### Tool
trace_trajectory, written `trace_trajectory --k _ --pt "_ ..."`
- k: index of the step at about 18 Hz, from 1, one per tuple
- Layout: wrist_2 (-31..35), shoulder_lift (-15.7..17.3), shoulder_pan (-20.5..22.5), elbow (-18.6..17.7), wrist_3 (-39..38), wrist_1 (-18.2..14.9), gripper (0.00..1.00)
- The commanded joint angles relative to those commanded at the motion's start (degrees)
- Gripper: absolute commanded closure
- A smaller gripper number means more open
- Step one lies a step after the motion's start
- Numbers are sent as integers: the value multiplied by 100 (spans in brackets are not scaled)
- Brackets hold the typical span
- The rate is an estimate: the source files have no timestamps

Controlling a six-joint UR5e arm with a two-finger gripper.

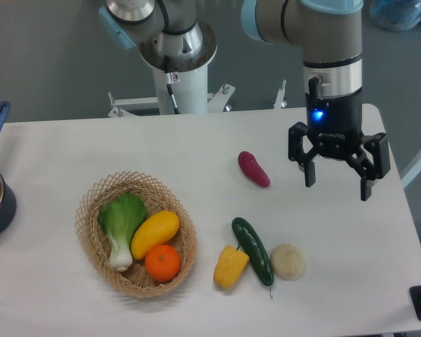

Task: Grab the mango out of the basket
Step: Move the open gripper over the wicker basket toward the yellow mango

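Woven wicker basket cradles glossy oval mango

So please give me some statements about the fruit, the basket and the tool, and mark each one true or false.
1. The mango lies inside the basket. True.
2. The tool is holding the mango. False: it hangs open and empty, far to the right of the basket.
3. The orange is in the basket next to the mango. True.
4. The cucumber lies in the basket. False: it lies on the table, right of the basket.
5. The leafy green vegetable is in the basket. True.
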Motion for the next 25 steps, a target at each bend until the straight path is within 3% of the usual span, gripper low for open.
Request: trace_trajectory --k 10,16,20,25 --pt "26 17 -131 -175 -184 -26 0" --pt "17 465 -298 -772 -755 -97 0" --pt "9 808 -456 -1528 -1790 -88 0" --pt "18 853 -869 -1854 -2645 -9 0"
